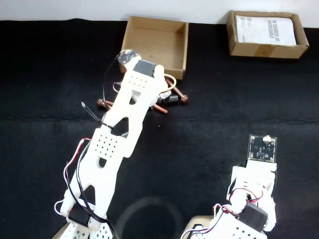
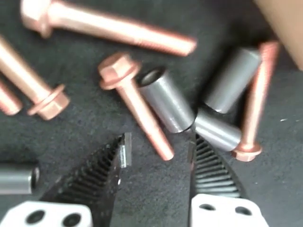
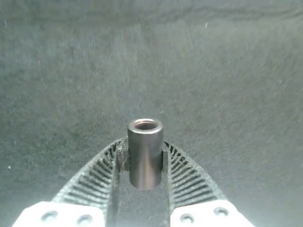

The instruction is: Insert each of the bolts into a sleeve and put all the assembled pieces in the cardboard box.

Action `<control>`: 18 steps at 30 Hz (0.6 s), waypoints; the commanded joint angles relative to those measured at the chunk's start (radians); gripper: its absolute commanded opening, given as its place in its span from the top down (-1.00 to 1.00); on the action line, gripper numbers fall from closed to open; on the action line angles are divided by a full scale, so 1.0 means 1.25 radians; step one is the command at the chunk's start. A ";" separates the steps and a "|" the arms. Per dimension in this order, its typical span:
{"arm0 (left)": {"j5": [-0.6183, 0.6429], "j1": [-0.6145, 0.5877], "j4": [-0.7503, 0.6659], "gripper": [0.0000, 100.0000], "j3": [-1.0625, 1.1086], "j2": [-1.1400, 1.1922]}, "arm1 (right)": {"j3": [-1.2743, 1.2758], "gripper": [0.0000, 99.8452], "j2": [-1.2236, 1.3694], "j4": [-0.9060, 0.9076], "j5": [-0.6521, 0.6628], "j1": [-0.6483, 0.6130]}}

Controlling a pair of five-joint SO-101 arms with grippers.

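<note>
Bolts (image 2: 135, 104) and sleeves (image 2: 165, 101) are scattered on the counter (image 1: 224, 99), just on the near side of the cardboard box (image 1: 157, 45). The left gripper (image 2: 159, 142) is held released over them, with one bolt's tip between its jaws. At near right, a single sleeve (image 3: 145, 165) is grasped upright by the right gripper (image 3: 144, 145).

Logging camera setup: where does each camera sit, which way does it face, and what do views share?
High view: fixed above, looking down on the table; left arm stretched toward the cardboard box, right arm folded back.
Left wrist view: on the left wrist, facing past the open left gripper at bolts and sleeves.
Right wrist view: on the right wrist, facing the table past the right gripper, shut on a sleeve.
Shared: high and left wrist views both show the bolts.
</note>
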 commanded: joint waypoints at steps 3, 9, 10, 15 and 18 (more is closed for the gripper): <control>-0.004 -0.013 0.015 0.61 0.019 -0.017 | 0.020 0.99 -0.007 -0.024 0.001 -0.004; -0.004 -0.013 0.012 0.61 0.067 -0.018 | 0.021 0.99 -0.007 -0.034 0.001 -0.004; -0.002 -0.014 0.012 0.61 0.067 -0.018 | 0.021 0.99 -0.007 -0.034 0.001 -0.004; -0.001 -0.050 0.012 0.61 0.067 -0.017 | 0.021 0.99 -0.007 -0.034 0.001 -0.004; -0.001 -0.089 -0.010 0.61 0.069 -0.017 | 0.021 0.99 -0.007 -0.034 0.001 -0.004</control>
